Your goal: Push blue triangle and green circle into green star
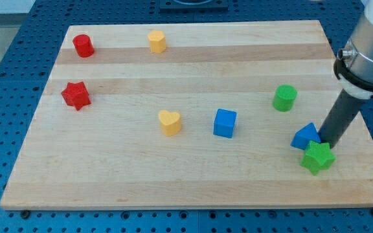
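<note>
My tip (326, 142) sits at the view's right, touching the blue triangle (305, 136) and just above the green star (318, 157); triangle and star touch. Green circle (284, 98) stands apart, up-left of them. No gripper on this rod. Blue cube (225, 123) and yellow heart (169, 122) mid-surface (109, 168).

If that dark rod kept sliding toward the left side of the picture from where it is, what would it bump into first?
My tip is right beside the blue triangle, on its right and just above the green star. Going left, it would likely meet the triangle first; they look already touching, though depth is unclear.
</note>
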### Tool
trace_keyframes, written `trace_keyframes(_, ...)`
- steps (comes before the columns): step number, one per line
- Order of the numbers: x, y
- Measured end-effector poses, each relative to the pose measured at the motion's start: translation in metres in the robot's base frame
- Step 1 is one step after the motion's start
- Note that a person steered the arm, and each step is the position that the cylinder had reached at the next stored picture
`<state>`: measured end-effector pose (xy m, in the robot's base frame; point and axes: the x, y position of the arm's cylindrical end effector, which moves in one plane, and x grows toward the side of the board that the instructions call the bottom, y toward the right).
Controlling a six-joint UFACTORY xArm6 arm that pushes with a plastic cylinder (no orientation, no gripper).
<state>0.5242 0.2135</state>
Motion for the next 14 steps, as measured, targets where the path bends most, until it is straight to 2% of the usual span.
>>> trace_keyframes(2,-0.004,-0.007)
trace_keyframes(3,-0.054,-0.004)
trace_keyframes(4,-0.126,-0.022)
trace_keyframes(5,-0.147,-0.025)
trace_keyframes(6,-0.154,-0.035)
trace_keyframes(8,-0.147,-0.111)
trace_keyframes(11,-0.172,-0.106)
trace_keyframes(14,-0.139,-0.056)
